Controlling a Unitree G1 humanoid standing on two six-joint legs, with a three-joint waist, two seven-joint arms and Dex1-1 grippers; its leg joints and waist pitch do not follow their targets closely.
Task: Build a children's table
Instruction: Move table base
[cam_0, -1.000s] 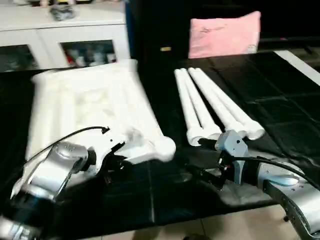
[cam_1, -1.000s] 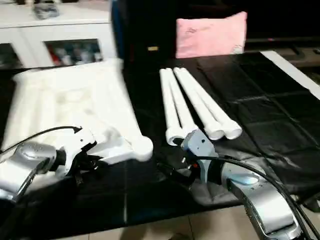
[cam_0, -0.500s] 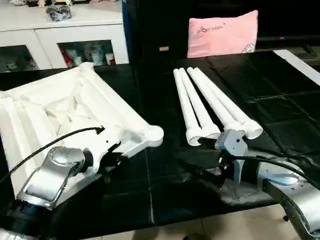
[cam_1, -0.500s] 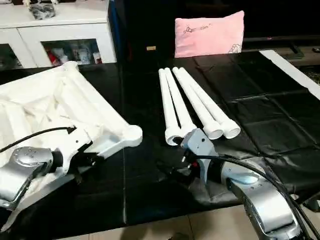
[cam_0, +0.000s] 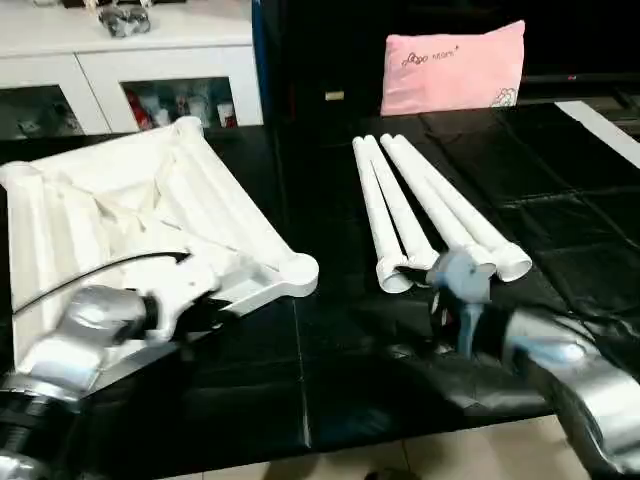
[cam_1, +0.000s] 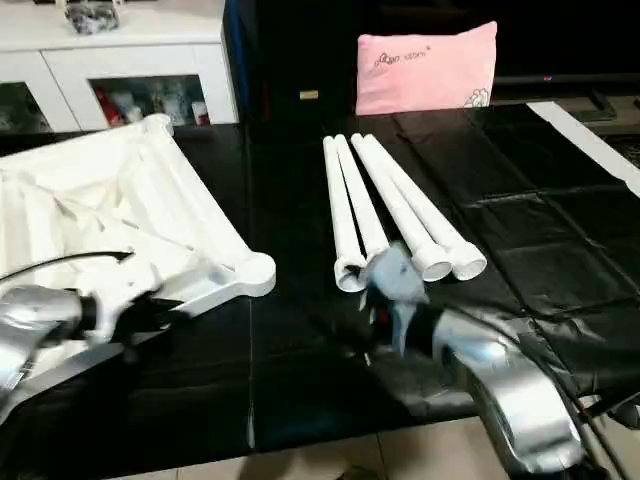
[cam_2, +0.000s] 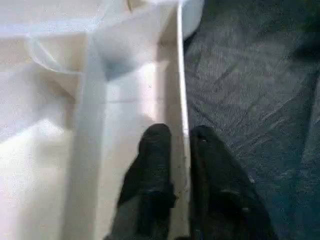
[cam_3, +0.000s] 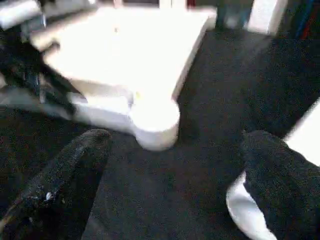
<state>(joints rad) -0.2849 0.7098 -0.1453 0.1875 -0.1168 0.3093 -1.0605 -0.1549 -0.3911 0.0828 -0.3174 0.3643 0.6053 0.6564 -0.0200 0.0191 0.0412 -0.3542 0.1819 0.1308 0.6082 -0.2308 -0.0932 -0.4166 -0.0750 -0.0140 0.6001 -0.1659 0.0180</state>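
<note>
The white tabletop (cam_0: 120, 210) lies upside down on the black mat at the left, ribbed underside up, one round corner socket (cam_0: 298, 270) pointing toward the middle. My left gripper (cam_2: 181, 137) straddles its thin near rim, one finger inside and one outside, with a slight gap showing at the rim. Several white legs (cam_0: 425, 205) lie side by side right of centre, their wide ends toward me. My right gripper (cam_3: 177, 137) hovers low just in front of those ends, fingers (cam_3: 75, 165) spread wide with nothing between them, facing the corner socket (cam_3: 155, 120).
A white cabinet (cam_0: 150, 70) with glass doors stands behind the tabletop, and a pink pillow (cam_0: 455, 65) lies behind the legs. The black mat's front edge (cam_0: 350, 440) runs just below both arms, with pale floor beyond. A white strip (cam_0: 600, 120) borders the far right.
The tabletop has swung round and come down flat on the mat. My left gripper's fingers have eased apart on the rim. The right arm has shifted slightly near the leg ends.
</note>
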